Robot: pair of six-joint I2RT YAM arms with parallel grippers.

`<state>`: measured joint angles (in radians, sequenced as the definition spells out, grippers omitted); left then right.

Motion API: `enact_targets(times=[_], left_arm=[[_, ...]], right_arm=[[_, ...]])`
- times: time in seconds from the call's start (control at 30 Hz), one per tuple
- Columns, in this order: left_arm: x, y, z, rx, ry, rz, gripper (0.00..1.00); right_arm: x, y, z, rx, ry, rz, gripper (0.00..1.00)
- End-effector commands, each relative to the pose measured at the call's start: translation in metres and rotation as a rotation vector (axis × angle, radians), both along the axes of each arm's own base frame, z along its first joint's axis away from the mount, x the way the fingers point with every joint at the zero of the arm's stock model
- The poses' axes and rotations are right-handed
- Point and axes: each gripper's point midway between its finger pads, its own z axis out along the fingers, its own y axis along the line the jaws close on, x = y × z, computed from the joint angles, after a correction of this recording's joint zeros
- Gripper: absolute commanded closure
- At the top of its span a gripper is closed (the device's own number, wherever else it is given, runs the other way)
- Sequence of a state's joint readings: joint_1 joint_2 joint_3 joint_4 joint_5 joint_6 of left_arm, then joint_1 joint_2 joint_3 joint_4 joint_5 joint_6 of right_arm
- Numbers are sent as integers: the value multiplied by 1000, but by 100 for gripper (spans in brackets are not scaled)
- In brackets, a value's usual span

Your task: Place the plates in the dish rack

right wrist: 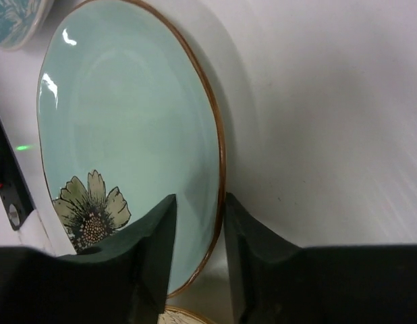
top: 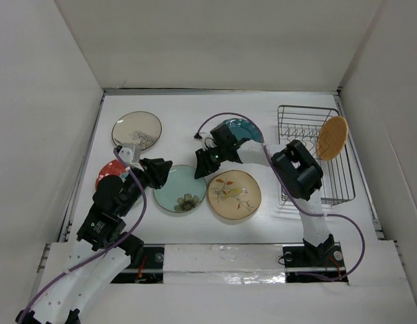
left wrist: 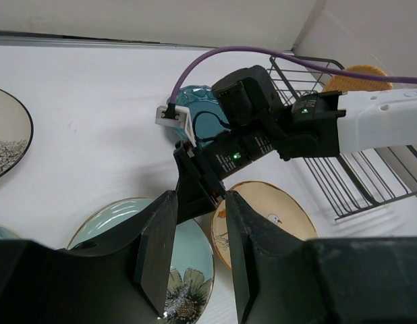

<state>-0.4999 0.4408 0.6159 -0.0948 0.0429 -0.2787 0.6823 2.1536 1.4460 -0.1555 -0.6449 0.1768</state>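
Observation:
The pale aqua flower plate (top: pixel 181 190) lies flat at the table's middle. My right gripper (top: pixel 202 169) is open, and its jaws straddle this plate's right rim (right wrist: pixel 218 169) and are closing on it. My left gripper (top: pixel 161 174) is open and empty, high over the same plate's left side (left wrist: pixel 188 270). The tan floral plate (top: pixel 234 194) lies beside it on the right. The dark teal plate (top: pixel 243 127) is partly under the right arm. The cream speckled plate (top: pixel 137 129) is at the back left. The red plate (top: pixel 106 173) is partly hidden by the left arm. The orange plate (top: pixel 332 137) stands in the dish rack (top: pixel 340 185).
White walls enclose the table on the left, back and right. The rack stands against the right wall. A purple cable (top: pixel 225 116) loops over the right arm, and another (top: pixel 137 202) runs along the left arm. The left gripper is far higher than the right one, which is down at the aqua plate.

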Motion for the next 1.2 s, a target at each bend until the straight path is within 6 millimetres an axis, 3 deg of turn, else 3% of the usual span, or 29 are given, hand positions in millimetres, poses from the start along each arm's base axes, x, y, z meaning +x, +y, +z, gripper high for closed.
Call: enact_targets(times=[0.0,0.2,0.27,0.43,0.47,0.53,0.63,0.67,0.7,0.77,0.8,0.83,0.9,0.93,1.07,1.17], left_arm=[[0,5,31,-33,-88,17,68],[-4,5,35,-43,-103,11,68],[-6,5,37,-47,-110,6,68],[-12,6,44,-66,-137,-8,67],[-14,5,45,-68,-141,-14,68],[-17,6,49,-76,-154,-18,67],[-22,6,54,-90,-175,-31,67],[-23,6,57,-94,-184,-34,67],[-25,6,58,-97,-189,-38,67],[-27,7,59,-100,-195,-43,67],[-29,7,61,-105,-202,-45,67],[-31,8,62,-108,-206,-46,67],[-34,9,65,-117,-220,-49,67],[-36,10,66,-119,-226,-49,67],[-45,10,72,-136,-252,-66,67],[-47,10,73,-140,-257,-72,66]], right_arm=[[-19,3,-19,-12,77,61,66],[-14,12,-1,43,71,45,100],[-10,17,19,81,45,38,100],[10,15,86,178,-58,-39,100],[10,13,116,219,-99,-56,100],[28,-4,146,255,-140,-135,100],[34,-35,195,312,-206,-230,100],[53,-54,210,331,-259,-315,100],[55,-72,239,359,-314,-369,100],[67,-110,247,335,-347,-514,100],[79,-139,256,329,-379,-600,100],[75,-161,278,348,-436,-655,100],[87,-222,286,277,-484,-857,100],[79,-246,309,278,-548,-923,100],[71,-361,334,58,-696,-1320,100],[64,-421,343,-119,-767,-1496,100]])
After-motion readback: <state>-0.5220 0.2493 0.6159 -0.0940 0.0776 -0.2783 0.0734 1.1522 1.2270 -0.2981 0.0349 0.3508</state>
